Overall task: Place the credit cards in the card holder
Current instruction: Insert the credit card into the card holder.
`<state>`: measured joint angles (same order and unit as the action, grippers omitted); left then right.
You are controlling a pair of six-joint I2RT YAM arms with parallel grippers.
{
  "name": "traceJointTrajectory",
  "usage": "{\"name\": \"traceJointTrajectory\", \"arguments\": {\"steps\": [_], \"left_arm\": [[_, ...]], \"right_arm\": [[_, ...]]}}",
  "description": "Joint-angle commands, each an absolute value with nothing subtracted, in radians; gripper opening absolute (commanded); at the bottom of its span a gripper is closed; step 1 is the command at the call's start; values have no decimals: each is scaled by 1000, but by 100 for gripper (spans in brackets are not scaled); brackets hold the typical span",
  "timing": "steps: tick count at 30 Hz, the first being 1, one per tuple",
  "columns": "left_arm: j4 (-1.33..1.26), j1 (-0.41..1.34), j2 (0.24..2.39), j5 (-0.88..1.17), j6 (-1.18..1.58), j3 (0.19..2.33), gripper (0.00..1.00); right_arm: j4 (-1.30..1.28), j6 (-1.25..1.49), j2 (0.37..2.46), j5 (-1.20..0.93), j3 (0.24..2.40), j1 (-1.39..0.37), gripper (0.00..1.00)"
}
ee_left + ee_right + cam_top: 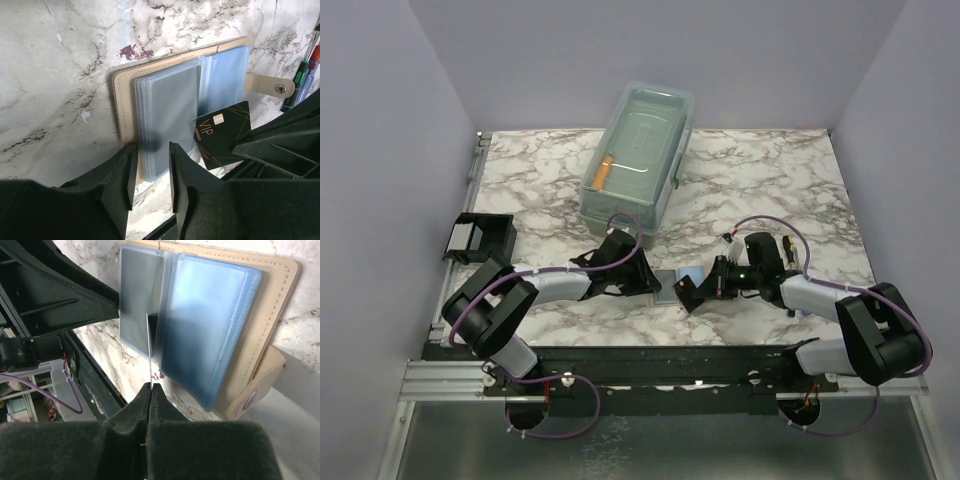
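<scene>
Basically mid-insertion: right gripper pinches the black VIP card at the tan card wallet, left gripper spread over its sleeves. Next: slide it into a pocket.

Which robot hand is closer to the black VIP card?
Right. The right gripper pinches the VIP card by its edge; the left gripper sits beside it, open astride the clear sleeves.

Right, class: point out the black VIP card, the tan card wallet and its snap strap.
black VIP card point(225, 137): left wrist view, on its dark face below the chip.
tan card wallet point(121, 105): left wrist view, on its bare stitched left border.
snap strap point(265, 84): left wrist view, on the tab beside the stud.
</scene>
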<state>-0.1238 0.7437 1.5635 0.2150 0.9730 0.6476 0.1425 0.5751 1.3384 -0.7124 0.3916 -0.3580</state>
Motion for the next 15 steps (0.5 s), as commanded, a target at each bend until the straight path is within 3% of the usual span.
{"name": "traceJointTrajectory", "arguments": {"steps": [1, 15], "left_arm": [[-63, 752, 1604, 160, 977, 653, 35], [-64, 763, 1608, 159, 987, 640, 30]], "right_arm": [[229, 595, 1370, -721, 383, -353, 0], [453, 657, 1490, -658, 370, -353, 0]]}}
